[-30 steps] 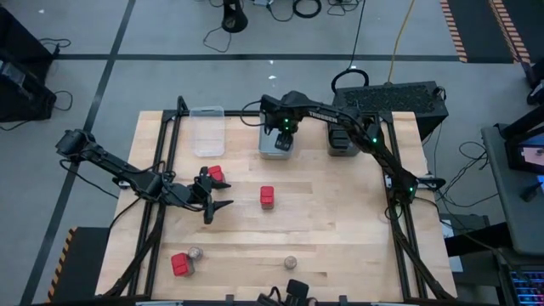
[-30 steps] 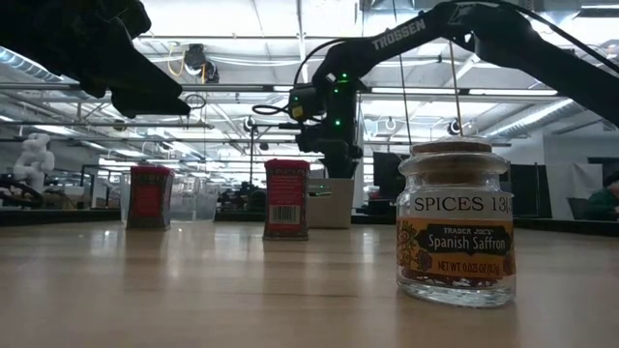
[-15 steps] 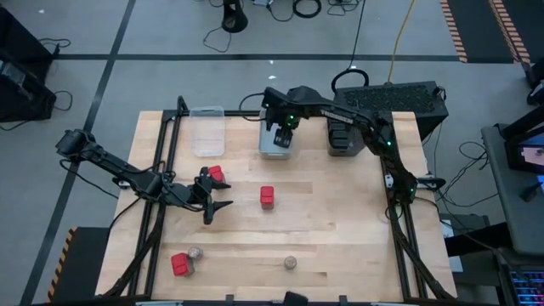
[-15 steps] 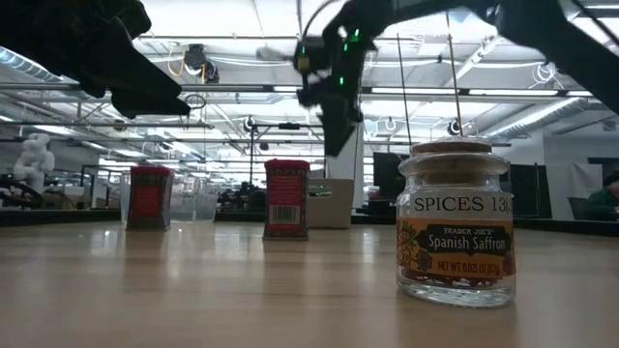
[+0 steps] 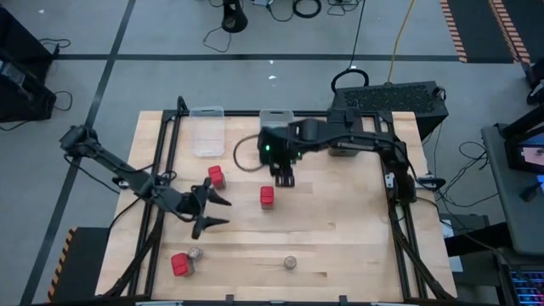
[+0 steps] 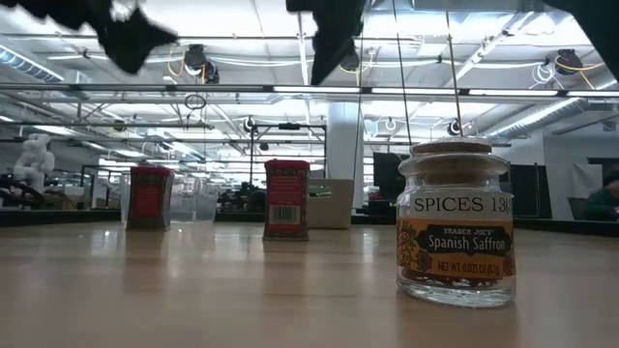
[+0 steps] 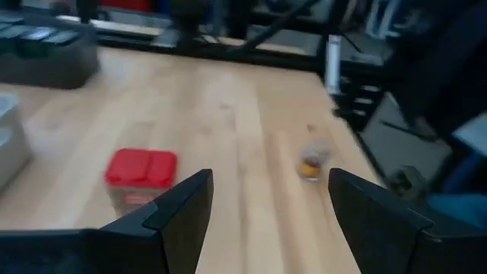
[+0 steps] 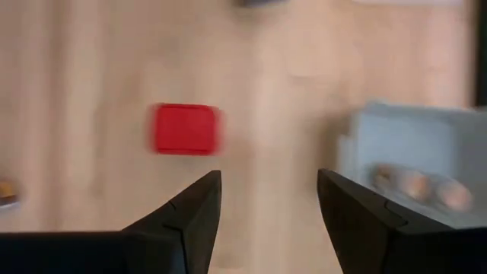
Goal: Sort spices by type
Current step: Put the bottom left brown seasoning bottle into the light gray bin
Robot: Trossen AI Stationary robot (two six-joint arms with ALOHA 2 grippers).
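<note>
At the table's twelve o'clock edge stand a clear bin [image 5: 206, 130] and a grey bin [image 8: 411, 164] holding round brownish-topped jars [image 8: 415, 183]. The right gripper [image 5: 284, 177] hangs half open and empty, a red box [image 5: 267, 196] at its seven o'clock. The left gripper [image 5: 212, 209] is spread, holding nothing, another red box [image 5: 216, 176] at its twelve.

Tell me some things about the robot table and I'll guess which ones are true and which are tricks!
1. Both grippers are open and hold nothing. True: the left gripper and right gripper are empty.
2. The small round glass jar labelled Spanish Saffron lies on its side. False: it stands upright.
3. Three red boxy spice tins are out on the wooden table. True: and.
4. The right gripper hovers over the clear plastic bin. False: it hovers near the middle red tin.
</note>
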